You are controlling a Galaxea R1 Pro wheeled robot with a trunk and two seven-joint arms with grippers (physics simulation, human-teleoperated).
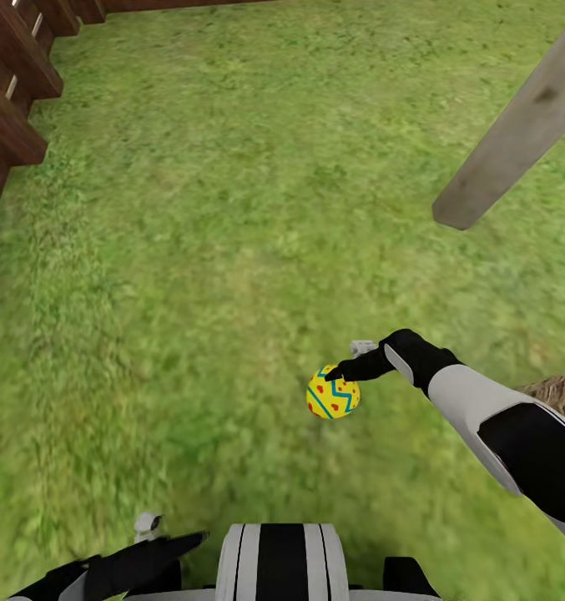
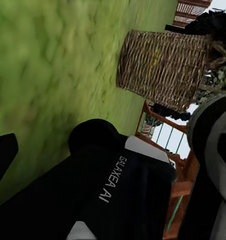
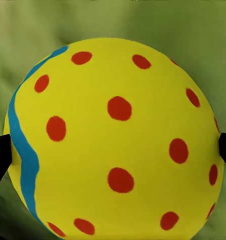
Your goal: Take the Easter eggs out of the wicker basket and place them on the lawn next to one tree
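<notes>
Pinching yellow egg (image 1: pixel 333 392), red spots, blue zigzag, right jaws (image 1: pixel 339 377), left unclear.

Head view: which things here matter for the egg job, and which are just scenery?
Job:
egg, held in the right gripper
basket, at the right edge
lawn

Scenery:
wooden post
fence
left gripper, idle and low

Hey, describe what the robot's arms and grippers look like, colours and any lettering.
The right arm has glossy white shells alternating with black segments, ending in a black wrist and slim black right gripper with a small grey block beside it. The left arm is black, also with a small grey block. The left wrist view shows a black casing lettered GALAXEA AI in white.
</notes>
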